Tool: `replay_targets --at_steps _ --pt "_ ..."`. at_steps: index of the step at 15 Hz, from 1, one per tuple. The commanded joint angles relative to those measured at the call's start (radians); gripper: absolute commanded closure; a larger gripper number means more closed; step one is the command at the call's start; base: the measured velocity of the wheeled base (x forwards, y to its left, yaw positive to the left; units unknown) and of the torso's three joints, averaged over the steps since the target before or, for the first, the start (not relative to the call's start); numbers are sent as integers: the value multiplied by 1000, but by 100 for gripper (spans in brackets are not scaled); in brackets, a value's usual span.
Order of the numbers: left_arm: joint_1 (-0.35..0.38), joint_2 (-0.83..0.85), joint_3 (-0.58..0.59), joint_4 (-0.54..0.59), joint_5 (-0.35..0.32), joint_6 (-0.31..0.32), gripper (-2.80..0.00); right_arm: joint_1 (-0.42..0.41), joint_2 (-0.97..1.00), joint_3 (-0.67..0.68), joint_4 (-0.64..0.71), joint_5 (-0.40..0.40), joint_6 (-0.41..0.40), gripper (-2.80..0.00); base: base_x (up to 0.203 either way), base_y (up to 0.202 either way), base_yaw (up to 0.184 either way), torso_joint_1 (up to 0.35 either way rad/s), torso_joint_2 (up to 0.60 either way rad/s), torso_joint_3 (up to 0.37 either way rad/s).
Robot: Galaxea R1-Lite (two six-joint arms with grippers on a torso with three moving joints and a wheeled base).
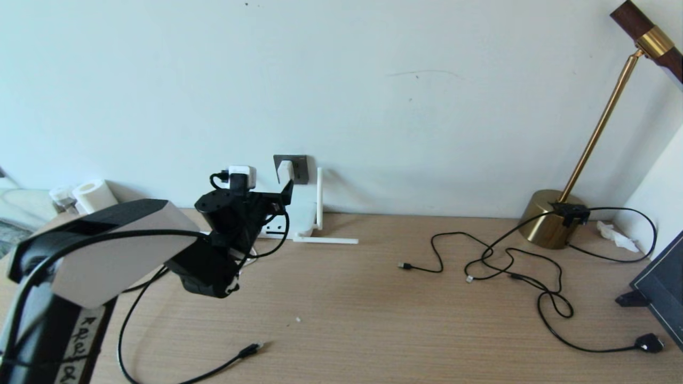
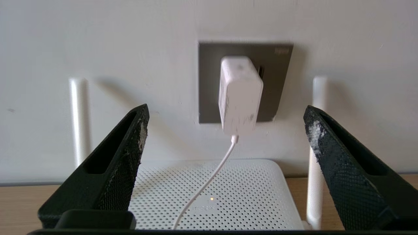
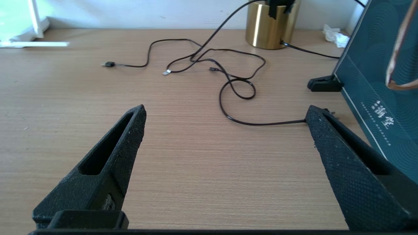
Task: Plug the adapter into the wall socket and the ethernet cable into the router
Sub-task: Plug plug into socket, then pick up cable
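On a wood desk [image 1: 373, 298] against a white wall [image 1: 373, 80], adapter [image 2: 240, 94] sits in the wall socket [image 2: 209, 81], cord end down, above the router [image 2: 228, 195]. Left gripper [image 2: 225, 137] hangs spread wide, gripping nothing; right gripper [image 3: 225, 130] too, over bare desk.

head high over desk [image 1: 373, 298], left wrist close at wall socket [image 2: 245, 81]

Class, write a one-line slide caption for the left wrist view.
Open left tool faces the adapter plugged into the wall socket, above the router.
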Motion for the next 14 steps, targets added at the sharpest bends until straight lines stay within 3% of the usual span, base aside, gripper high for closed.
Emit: replay_targets --at_steps 1,5,7,8,9,11,13,14 --pt "-7 -176 114 -7 -10 2 -280 0 0 0 1 0 0 -280 0 0 0 0 0 0" --pt "-31 -455 361 58 -86 7 -280 0 0 0 0 0 0 -280 0 0 0 0 0 0" --pt "-26 -648 475 235 -146 24 -280 0 0 0 0 0 0 -280 0 0 0 0 0 0" --pt "-19 -753 511 399 -177 38 -280 0 0 0 0 0 0 -280 0 0 0 0 0 0" --pt "-14 -850 534 632 -202 53 -280 0 0 -1 0 0 1 -280 0 0 0 0 0 0" --pt "-10 -1020 549 1164 -256 98 -280 0 0 0 0 0 0 -280 0 0 0 0 0 0" --pt "-9 -1127 535 1620 -301 192 -280 0 0 0 0 0 1 -280 0 0 0 0 0 0" --pt "-9 -1157 525 1784 -318 280 -280 0 0 -1 0 -1 0 -280 0 0 0 0 0 0"
